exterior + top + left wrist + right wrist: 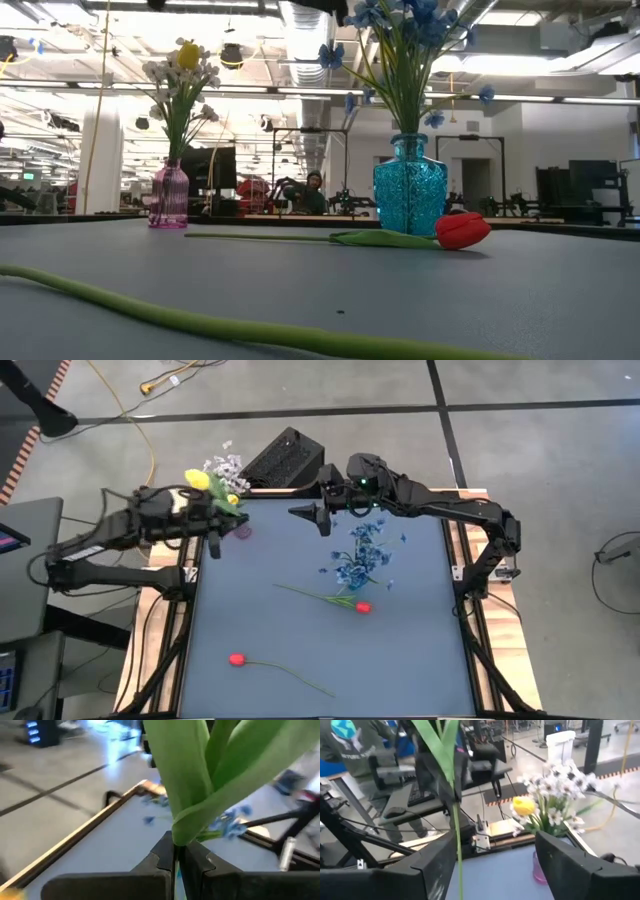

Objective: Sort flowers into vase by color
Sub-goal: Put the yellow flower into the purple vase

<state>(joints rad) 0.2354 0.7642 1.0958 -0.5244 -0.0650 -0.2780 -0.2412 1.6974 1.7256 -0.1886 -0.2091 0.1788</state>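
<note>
On the grey table (300, 650), 1 red tulip bud on a long green stem (237, 659) lies at the lower left of the high view. A 2nd red tulip (362, 606) lies mid-frame, just below the blue glass vase of blue blossom sprigs (410, 190). Farther up, the right gripper (322, 512) stands wide, holding nothing. At the upper left, the left gripper (213, 538) is pinched on a green-leaved stem (200, 780) beside the pink ribbed vase (168, 195) of white blossoms and 1 yellow bud.
</note>
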